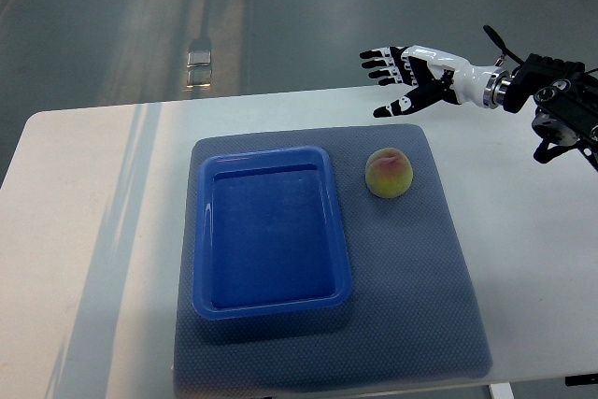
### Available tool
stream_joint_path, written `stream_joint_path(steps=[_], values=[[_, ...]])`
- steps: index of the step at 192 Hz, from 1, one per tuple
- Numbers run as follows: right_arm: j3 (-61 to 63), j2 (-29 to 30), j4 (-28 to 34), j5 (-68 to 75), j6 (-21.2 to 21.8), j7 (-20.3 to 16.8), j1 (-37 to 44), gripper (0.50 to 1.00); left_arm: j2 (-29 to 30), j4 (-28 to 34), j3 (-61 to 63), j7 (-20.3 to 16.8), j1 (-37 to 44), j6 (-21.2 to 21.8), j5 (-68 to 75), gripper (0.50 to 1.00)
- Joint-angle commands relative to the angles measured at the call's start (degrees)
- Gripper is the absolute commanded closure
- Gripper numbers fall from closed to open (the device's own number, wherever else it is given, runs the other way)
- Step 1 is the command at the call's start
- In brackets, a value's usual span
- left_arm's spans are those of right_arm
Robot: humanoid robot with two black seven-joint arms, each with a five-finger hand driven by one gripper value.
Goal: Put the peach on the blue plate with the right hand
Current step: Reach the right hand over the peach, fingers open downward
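A peach [389,173], yellow-green with a pink blush, lies on the grey mat [439,268] just right of the blue plate [271,231], a deep rectangular tray with nothing in it. My right hand [397,77] comes in from the right edge and hovers over the table's far edge, above and slightly right of the peach. Its fingers [377,64] are spread and hold nothing. The left arm does not show.
The mat lies on a white table [93,231] whose far edge runs along the top third of the view. Grey floor lies beyond, with a small shiny object [199,63] on it.
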Motion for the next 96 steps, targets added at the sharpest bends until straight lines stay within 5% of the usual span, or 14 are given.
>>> stream_joint_path(steps=[1,40,96], values=[[-0.1,-0.5,1.4,-4.7,0.4,0.9,0.1,0.57,0.0,0.0,0.0,0.0,-0.1,0.0,0.0,0.5],[-2.7,-0.7,4.3,-24.2,-0.8,7.1,0.2,0.57,0.0,0.0,0.0,0.0,-0.2,0.0,0.0,0.5],[-9.4,-1.7,7.0,-31.4,-3.7,9.2,1.9,0.57,0.0,0.0,0.0,0.0,-0.2,0.0,0.0,0.5]])
